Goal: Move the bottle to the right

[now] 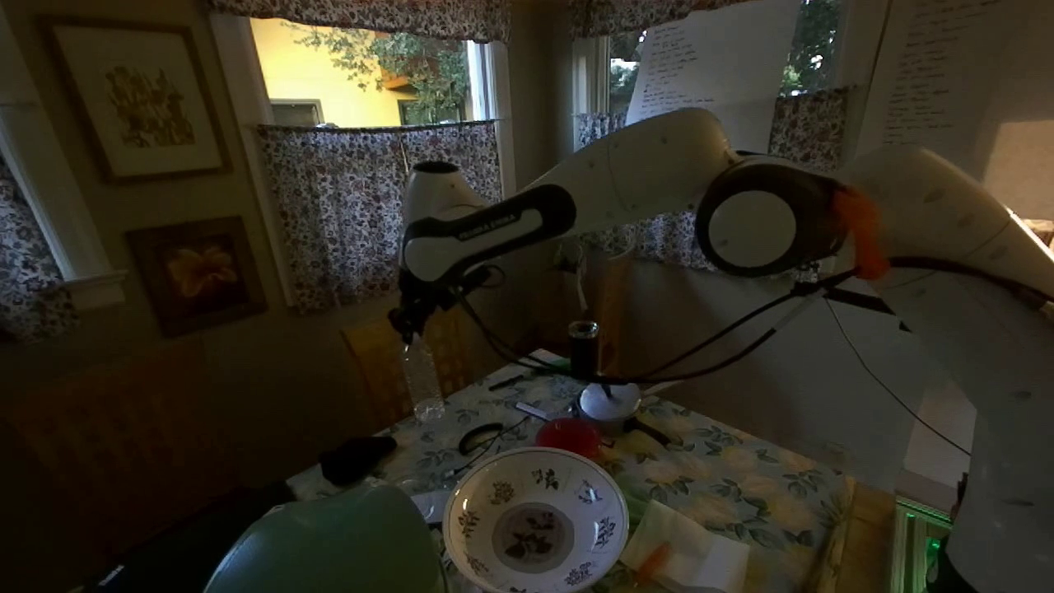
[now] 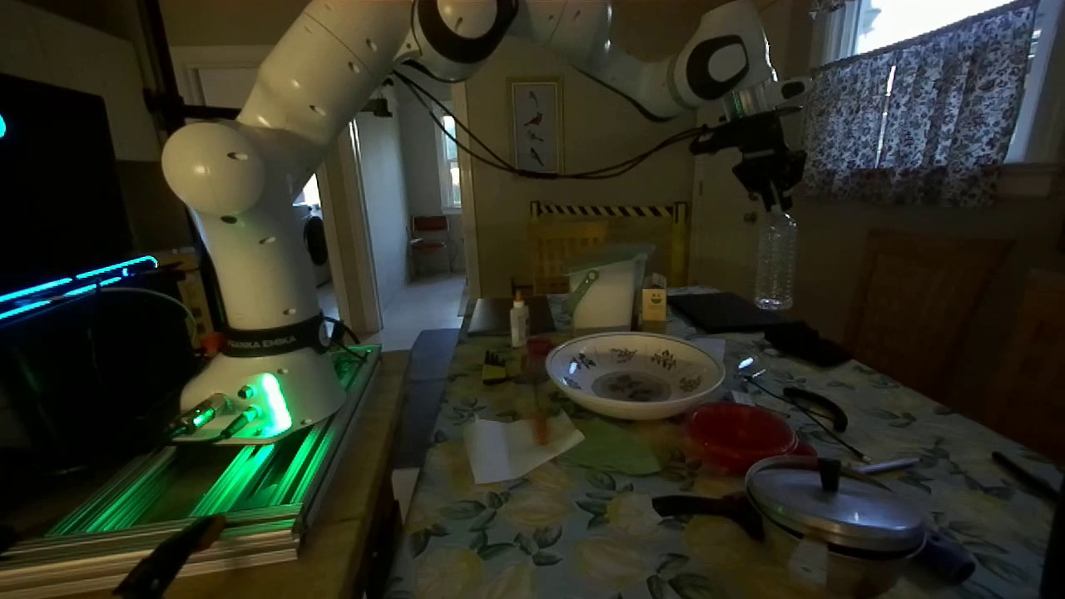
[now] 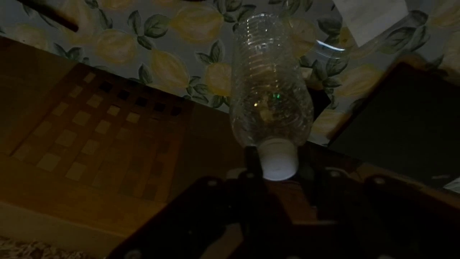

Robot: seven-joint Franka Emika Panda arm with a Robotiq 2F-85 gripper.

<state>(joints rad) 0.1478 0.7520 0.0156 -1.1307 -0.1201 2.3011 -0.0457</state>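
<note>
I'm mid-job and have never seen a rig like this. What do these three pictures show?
It's a robot arm with a two-fingered gripper for a hand. The dark close-up is the wrist view, taken from the arm itself, looking past the gripper; both exterior views come from cameras standing apart from it. The gripper is closed on a clear bottle at its white cap, holding it in the air. On the lemon-print tablecloth are a large patterned bowl, a red dish, a lidded pot and some paper.

In both exterior views I face the table (image 2: 516, 532) from opposite sides; my wrist view looks closely down the bottle (image 3: 271, 93).
</note>
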